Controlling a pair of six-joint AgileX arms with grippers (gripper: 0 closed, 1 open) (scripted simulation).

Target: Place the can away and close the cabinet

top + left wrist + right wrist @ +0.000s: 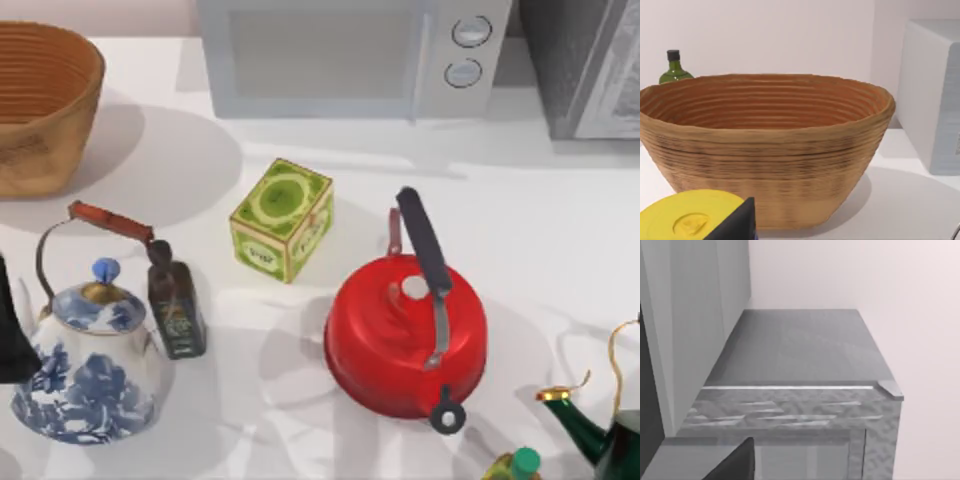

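- Dark and right up against the lens, the left gripper (pixel 736 224) sits over a yellow round lid (pixel 687 220). It faces the woven basket (pixel 765 150), and I cannot tell whether it is wide or narrow.
- On to the task: I cannot tell where the can is.
- The cabinet (pixel 585 65), grey, stands at the back of the desk (pixel 560 230), behind and to the right of the red kettle (pixel 400 340).
- The right gripper (pixel 735 462) is up at that cabinet, well behind the kettle and looking across the flat grey top. I cannot tell its state either.
- The microwave (pixel 350 55) stands straight behind the kettle, just beside the cabinet.
- The kettle itself sits upright, with its black handle (pixel 425 250) arched over the lid.
- A green square tea tin (pixel 283 220) is near the kettle, behind it and to its left, turned corner-on.
- A small dark bottle (pixel 176 300) stands left of the kettle, past the tin.
- A blue-and-white teapot (pixel 90 365) is just beside the bottle, on the side away from the kettle.
- The basket is well apart from the kettle, at the back left, and a green glass bottle (pixel 674 70) peeks over its far rim.
- A dark green pot (pixel 600 435) with a gold spout is in front of the kettle and to its right.
- A yellow-green bottle with a green cap (pixel 518 465) is just beside that pot.
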